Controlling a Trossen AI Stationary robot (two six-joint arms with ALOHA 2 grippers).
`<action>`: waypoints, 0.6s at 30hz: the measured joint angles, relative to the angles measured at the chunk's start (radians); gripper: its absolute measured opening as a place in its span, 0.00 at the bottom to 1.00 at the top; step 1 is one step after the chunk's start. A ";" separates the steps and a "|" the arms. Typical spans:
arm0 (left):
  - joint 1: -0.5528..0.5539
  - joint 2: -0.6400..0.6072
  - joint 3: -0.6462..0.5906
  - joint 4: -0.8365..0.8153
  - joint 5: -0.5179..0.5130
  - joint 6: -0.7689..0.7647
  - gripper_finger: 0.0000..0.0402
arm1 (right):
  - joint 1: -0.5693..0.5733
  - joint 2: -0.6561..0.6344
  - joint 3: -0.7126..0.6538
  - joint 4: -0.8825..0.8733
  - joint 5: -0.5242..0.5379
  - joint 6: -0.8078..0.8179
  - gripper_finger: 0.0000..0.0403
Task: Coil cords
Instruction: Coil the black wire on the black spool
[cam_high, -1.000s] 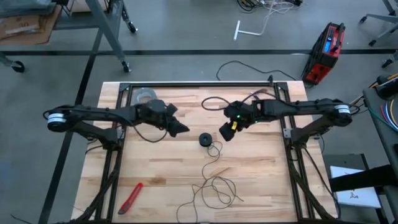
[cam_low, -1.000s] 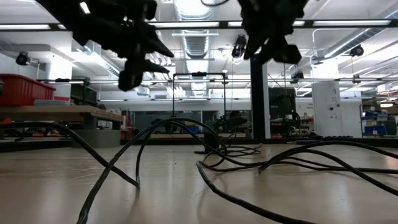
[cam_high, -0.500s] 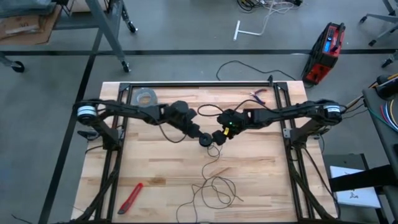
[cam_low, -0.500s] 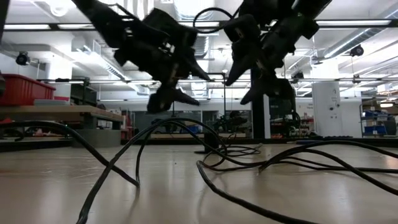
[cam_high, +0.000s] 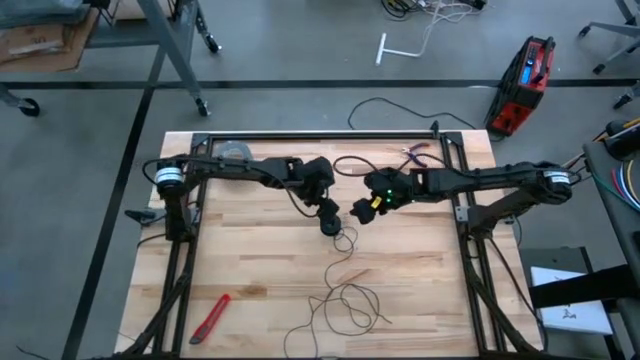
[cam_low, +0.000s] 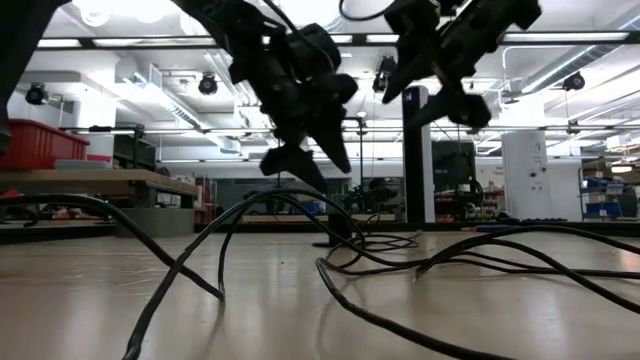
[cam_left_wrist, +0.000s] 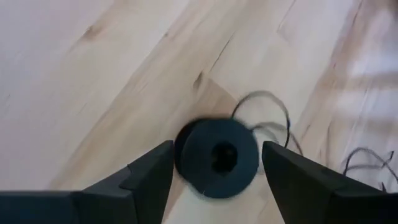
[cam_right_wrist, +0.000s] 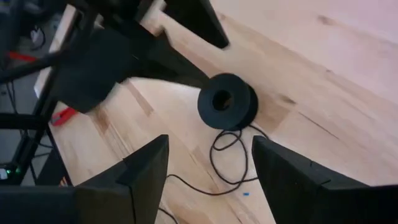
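Note:
The small black round reel (cam_high: 330, 224) lies flat on the wooden table, mid-table. Its thin black cord (cam_high: 345, 298) runs toward the near edge and ends in a loose tangle. My left gripper (cam_high: 325, 207) hovers open just above the reel. In the left wrist view the reel (cam_left_wrist: 216, 157) shows between that gripper's (cam_left_wrist: 216, 148) spread fingers, untouched. My right gripper (cam_high: 362, 209) hangs open just right of the reel and higher (cam_low: 447, 98). Its wrist view looks down on the reel (cam_right_wrist: 227, 101) beyond its open fingers (cam_right_wrist: 208, 148).
A grey tape roll (cam_high: 235, 152) lies at the far left corner. A red cutter (cam_high: 210, 318) lies near the front left. Pliers (cam_high: 415, 150) lie at the far edge. The reel's thin black cord trails across the table in the low view.
My left gripper has swung toward the table's right and come down over the reel, staying open. My right gripper dipped toward the reel, then rose and drew back a little to the right. The reel and cord have stayed where they were.

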 joint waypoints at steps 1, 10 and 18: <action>0.000 0.010 0.003 -0.019 0.001 0.004 0.58 | 0.000 -0.015 0.000 -0.009 0.009 0.006 0.57; 0.000 0.054 -0.023 -0.055 0.024 0.046 0.57 | 0.012 -0.092 0.000 -0.078 0.079 0.033 0.56; -0.003 0.053 -0.055 0.029 0.072 0.046 0.56 | 0.012 -0.095 -0.002 -0.091 0.088 0.035 0.57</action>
